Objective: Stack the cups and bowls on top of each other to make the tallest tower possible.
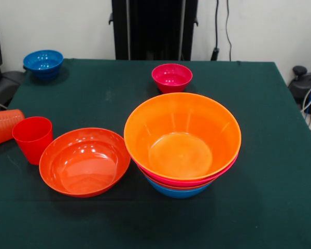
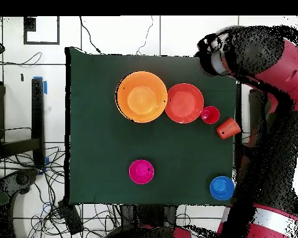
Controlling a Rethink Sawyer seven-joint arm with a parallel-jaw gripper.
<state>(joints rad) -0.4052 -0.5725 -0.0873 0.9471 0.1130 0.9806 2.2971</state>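
**Bowl tower stands at the near centre, cups and loose bowls spread round it**

Nearest the front camera, on the green table (image 1: 280, 207), stands the tower (image 1: 182, 148): a large yellow-orange bowl (image 1: 182, 136) nested on top, a pink rim and a thin red-orange rim showing just under it, and the medium blue bowl (image 1: 177, 192) as the base. Just beside it, to its left in the front view and almost touching it, a wide red-orange bowl (image 1: 84, 161) sits upright on the cloth by itself.

Further left, the smooth red cup (image 1: 32, 139) stands upright, mouth up, close to that bowl's rim. The ribbed orange cup (image 1: 4, 126) lies on its side at the table's edge, right next to the red cup.

Beyond the tower, well apart from it, the small magenta bowl (image 1: 171, 77) stands upright near the far side. The small blue bowl (image 1: 43, 64) sits at the far left corner, at the very edge of the table.

From overhead, the red and black arm (image 2: 263, 68) is drawn off to the side of the table, past the cups. Its gripper cannot be made out in either view, so whether the claw is released or clenched cannot be told.
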